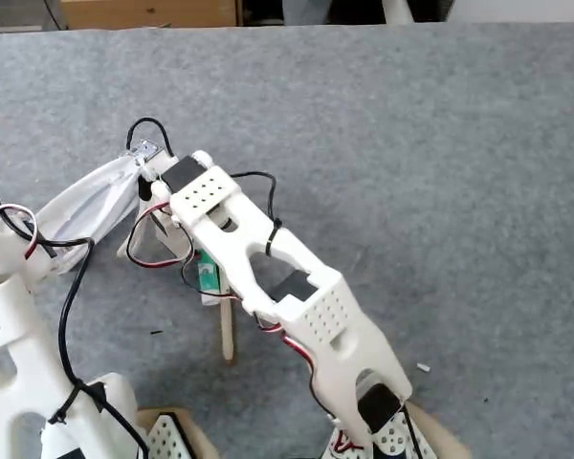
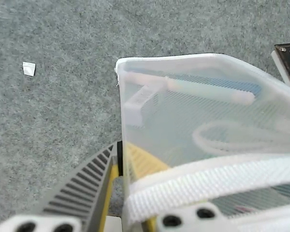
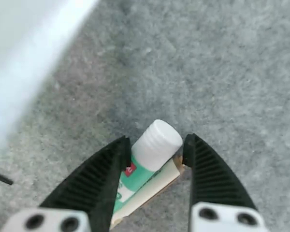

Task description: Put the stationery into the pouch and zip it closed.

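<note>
The glue stick (image 3: 152, 145) lies on a flat wooden stick (image 1: 228, 330) on the table (image 1: 440, 143), near the mesh pouch (image 2: 193, 125). It is probably light, rigid and smooth, so it may roll. The green barrel looks a surer hold than the cap. The right gripper (image 3: 157, 141) has its jaws apart astride the glue stick. The left gripper (image 2: 121, 154) has its jaws closed on the pouch's soft edge.

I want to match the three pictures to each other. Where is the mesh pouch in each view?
High view: the pouch lies at the left, on the grey felt.
Left wrist view: close before the camera, mesh side showing.
Right wrist view: probably the pale blur at the picture's edge.
Shared landmark: the grey felt.
</note>
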You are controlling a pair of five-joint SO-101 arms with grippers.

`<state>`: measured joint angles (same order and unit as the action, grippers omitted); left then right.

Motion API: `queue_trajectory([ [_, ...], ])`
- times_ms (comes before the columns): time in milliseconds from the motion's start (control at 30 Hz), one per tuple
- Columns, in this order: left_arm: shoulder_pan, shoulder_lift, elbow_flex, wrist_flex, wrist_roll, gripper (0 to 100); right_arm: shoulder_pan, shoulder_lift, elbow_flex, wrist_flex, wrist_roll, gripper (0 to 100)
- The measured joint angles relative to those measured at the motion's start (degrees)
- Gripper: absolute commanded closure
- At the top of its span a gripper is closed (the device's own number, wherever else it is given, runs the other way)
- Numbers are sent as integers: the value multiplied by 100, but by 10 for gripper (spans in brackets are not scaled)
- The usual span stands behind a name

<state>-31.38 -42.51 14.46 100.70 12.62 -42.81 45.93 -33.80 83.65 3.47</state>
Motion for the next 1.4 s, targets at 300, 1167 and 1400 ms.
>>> queue_trajectory([
  [300,0,0,0,0,0,972,-9,97,62,-167,-97,808],
  [1167,0,0,0,0,0,972,-9,114,-308,-132,290,986],
  [1400,0,0,0,0,0,972,167,114,-1776,695,396,986],
])
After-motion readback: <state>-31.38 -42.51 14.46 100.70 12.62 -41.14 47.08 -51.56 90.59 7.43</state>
